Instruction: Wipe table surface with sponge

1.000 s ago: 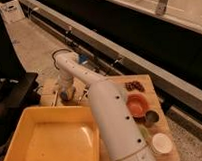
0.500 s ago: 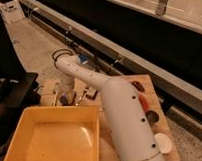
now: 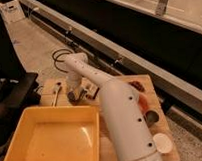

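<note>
The table surface (image 3: pixel 122 87) is a light brown wooden top, partly covered by my white arm (image 3: pixel 123 121). The arm rises from the bottom centre to an elbow at the back. From there it drops to the gripper (image 3: pixel 75 96), which is low over the far left part of the table. A small blue-grey block, the sponge (image 3: pixel 91 90), shows just right of the gripper, partly hidden by the arm. I cannot tell whether the gripper touches or holds it.
A big yellow plastic tub (image 3: pixel 26 122) fills the front left. A thin utensil (image 3: pixel 56 92) lies left of the gripper. A dark bowl (image 3: pixel 154 116), a white round cup (image 3: pixel 161 143) and reddish items (image 3: pixel 143 100) sit along the right side. Black cable (image 3: pixel 61 55) loops out from the arm's wrist.
The arm's lower link has swung right and covers more of the table's right side. The gripper stays low over the far left of the table.
</note>
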Robot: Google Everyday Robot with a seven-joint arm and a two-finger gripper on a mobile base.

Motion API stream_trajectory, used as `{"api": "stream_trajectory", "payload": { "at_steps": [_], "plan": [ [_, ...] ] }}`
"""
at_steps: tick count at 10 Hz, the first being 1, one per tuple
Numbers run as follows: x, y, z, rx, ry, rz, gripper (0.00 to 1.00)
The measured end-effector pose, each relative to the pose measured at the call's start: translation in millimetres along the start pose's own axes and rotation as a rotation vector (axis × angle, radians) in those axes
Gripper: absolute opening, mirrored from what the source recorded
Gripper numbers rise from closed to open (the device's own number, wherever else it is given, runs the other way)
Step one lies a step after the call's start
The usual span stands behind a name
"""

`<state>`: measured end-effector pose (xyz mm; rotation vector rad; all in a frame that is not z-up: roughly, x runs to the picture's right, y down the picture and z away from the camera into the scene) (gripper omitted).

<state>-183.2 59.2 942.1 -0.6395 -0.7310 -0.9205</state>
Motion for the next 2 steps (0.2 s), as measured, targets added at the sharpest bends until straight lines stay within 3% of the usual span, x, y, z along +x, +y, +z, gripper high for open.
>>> {"api": "stream_trajectory", "payload": {
  "at_steps": [2],
  "plan": [
    [-5.3,-20.4,3.0,0.012,-0.002,-0.031,0.0]
  ]
}}
